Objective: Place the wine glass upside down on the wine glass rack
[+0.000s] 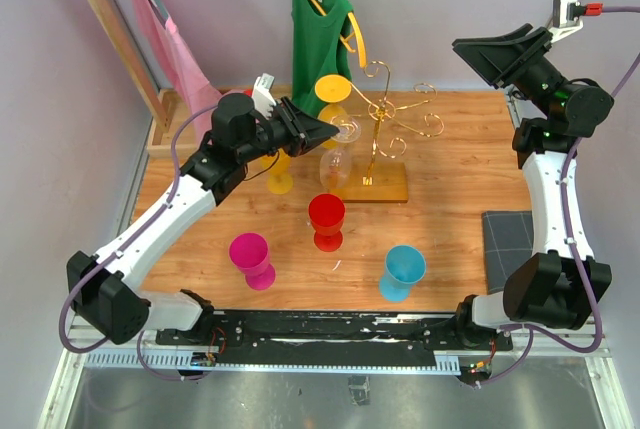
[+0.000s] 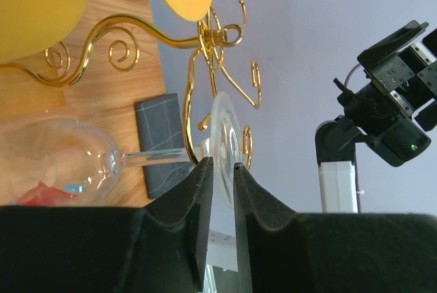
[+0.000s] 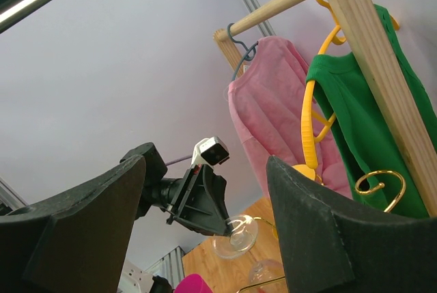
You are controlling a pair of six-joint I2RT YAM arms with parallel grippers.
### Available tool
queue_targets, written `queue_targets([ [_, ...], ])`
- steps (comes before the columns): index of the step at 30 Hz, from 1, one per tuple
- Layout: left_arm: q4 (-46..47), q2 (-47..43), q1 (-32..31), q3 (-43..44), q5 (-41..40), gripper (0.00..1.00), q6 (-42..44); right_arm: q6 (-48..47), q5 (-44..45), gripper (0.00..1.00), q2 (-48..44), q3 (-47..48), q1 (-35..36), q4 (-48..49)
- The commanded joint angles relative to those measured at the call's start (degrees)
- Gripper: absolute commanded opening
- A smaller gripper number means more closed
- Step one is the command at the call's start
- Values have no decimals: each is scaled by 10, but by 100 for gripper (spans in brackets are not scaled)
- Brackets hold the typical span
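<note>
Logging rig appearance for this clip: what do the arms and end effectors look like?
The left arm and right arm have white shells, black joints and looping purple cables. The left end effector and right end effector have black wedge-shaped fingers.

Count on the desk [image 1: 460,169]: one clear wine glass [image 1: 335,167]; one wine glass rack [image 1: 390,184]; three standing goblets: red goblet [image 1: 326,219], magenta goblet [image 1: 250,257], blue goblet [image 1: 402,271]; one yellow goblet [image 1: 333,89] on the rack; one further yellow item [image 1: 279,177], half hidden, kind unclear. Two garments: pink garment [image 1: 170,49], green garment [image 1: 318,44]. One wooden frame [image 1: 107,19]. One dark mat [image 1: 508,239].
</note>
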Motion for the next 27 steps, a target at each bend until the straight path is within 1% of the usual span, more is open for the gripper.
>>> queue_targets([
  [1,-9,-17,0,1,15,26,16,-1,-1,73,-5,2,-6,21],
  [4,-8,-16,-1,2,17,29,18,-2,-2,73,-7,0,-6,22],
  [9,-8,-16,-1,3,21,31,18,-4,-1,73,-9,-5,-6,22],
  [15,-25,-40,-1,-10,22,34,26,-5,-2,73,-8,-7,-6,21],
  [18,-48,-61,0,-20,16,36,37,-5,-2,73,-7,-7,-6,22],
  [23,-101,-97,1,-25,-10,37,70,-6,-1,73,-5,-8,-6,23],
  [25,-136,-104,5,-15,-28,37,110,-6,-1,73,-3,-9,-6,23],
  [27,-180,-104,22,-2,-54,37,148,-5,-2,73,-3,-9,-6,23],
])
